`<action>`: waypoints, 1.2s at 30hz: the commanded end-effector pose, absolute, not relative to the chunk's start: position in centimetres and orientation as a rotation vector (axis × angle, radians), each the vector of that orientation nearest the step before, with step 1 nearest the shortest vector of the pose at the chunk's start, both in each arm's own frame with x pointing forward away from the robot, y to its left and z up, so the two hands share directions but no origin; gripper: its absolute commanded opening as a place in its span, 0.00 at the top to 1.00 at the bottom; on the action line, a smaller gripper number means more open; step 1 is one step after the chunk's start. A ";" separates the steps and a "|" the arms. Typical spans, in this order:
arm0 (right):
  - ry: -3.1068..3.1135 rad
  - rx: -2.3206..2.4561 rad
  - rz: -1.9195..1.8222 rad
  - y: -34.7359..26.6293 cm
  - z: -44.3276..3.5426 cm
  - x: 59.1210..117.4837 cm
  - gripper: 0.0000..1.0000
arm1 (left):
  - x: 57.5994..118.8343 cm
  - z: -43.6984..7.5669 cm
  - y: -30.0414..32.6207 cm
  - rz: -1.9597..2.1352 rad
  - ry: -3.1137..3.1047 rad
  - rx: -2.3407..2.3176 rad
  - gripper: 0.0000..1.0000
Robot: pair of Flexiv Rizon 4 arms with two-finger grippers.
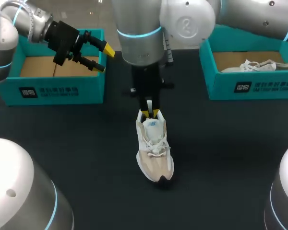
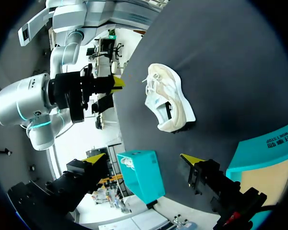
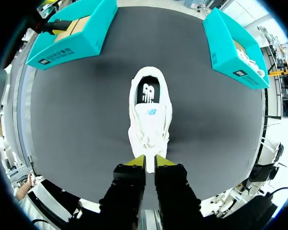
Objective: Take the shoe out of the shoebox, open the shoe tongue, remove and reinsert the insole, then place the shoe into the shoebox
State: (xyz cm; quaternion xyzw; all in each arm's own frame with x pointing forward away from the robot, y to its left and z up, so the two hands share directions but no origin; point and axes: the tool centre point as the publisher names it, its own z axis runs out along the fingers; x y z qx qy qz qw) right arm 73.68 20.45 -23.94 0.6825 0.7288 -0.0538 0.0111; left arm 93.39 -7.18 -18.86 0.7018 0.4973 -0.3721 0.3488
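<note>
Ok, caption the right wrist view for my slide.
Right gripper hovers over the white shoe on the dark table, teal shoeboxes flanking it.

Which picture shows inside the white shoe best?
The right wrist view: it looks straight down into the shoe, showing the dark insole. The head view shows mostly its top from outside; the left wrist view shows the opening only at an angle.

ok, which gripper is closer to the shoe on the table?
Right. The right gripper is above the shoe, holding nothing. The left gripper hangs open over the left box, apart from it.
</note>
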 end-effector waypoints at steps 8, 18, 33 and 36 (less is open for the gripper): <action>2.189 2.040 0.094 20.0 -25.9 73.5 1.00 | 93.4 -18.8 -7.2 -0.963 1.290 1.822 0.00; 2.189 2.023 0.131 20.3 -26.3 73.7 1.00 | 93.4 -18.8 -7.2 -0.963 1.290 1.822 0.00; 2.223 2.004 0.156 19.8 -29.5 75.3 1.00 | 93.4 -18.8 -7.2 -0.963 1.290 1.822 0.00; 2.233 1.985 0.169 20.0 -30.5 75.6 1.00 | 93.4 -18.8 -7.2 -0.963 1.290 1.822 0.00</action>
